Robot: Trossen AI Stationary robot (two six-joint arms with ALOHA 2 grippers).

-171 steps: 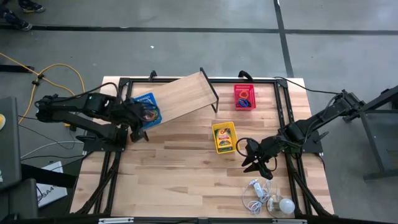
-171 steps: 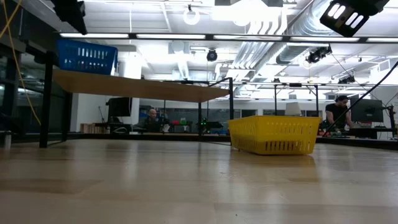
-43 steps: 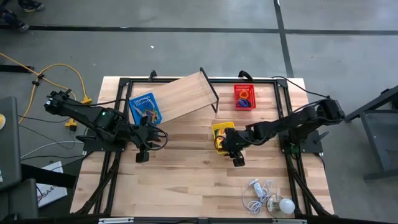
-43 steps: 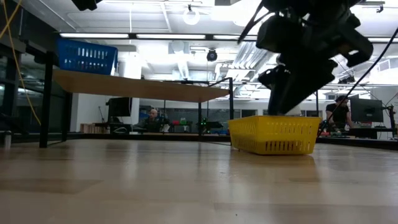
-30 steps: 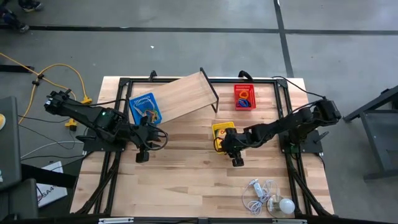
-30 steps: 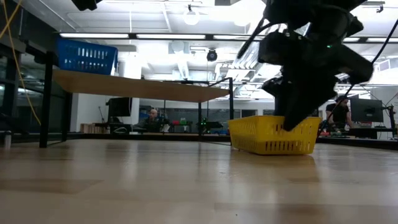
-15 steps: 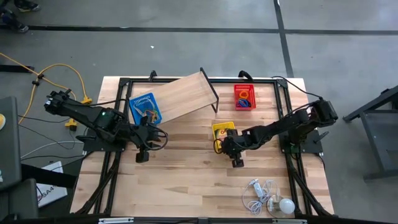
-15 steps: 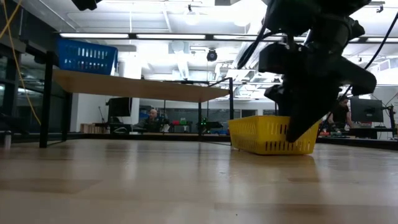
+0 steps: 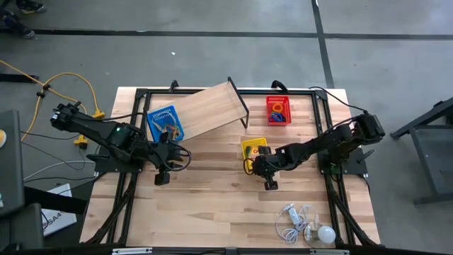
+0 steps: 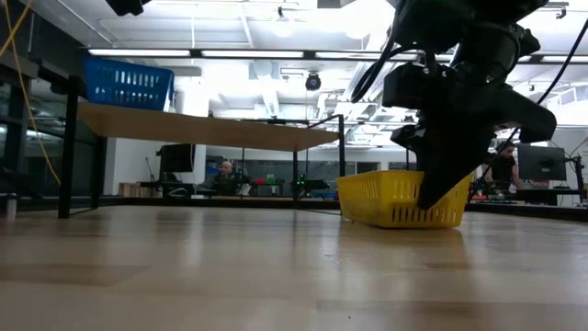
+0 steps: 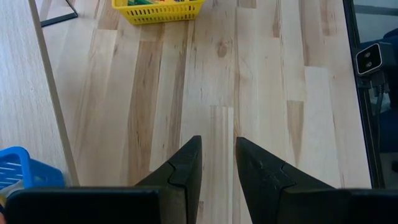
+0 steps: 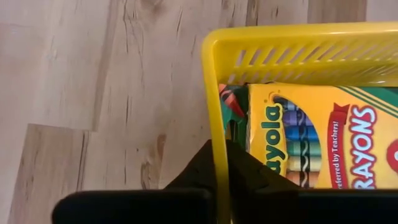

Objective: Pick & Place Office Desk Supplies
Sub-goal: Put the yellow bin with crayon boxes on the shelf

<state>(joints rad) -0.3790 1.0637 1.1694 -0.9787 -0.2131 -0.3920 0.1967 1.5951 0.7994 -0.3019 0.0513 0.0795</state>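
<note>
Gripping the yellow basket (image 12: 292,46) rim, the right pincer (image 12: 219,163) has shifted slightly leftward.

We saw a light wooden table (image 9: 212,205), a tilted wooden board (image 9: 209,110) on black legs toward its far side, a white bulb (image 9: 325,234) with coiled thin cord (image 9: 290,219) at its near right corner, yellow cable (image 9: 71,81) on the grey floor (image 9: 212,57), people seated beyond.

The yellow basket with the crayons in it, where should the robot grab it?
Probably by its thin rim, coming from above. The yellow basket is open-topped, the crayon box fills its inside, and the right gripper already straddles one side wall, one finger in, one out.
</note>
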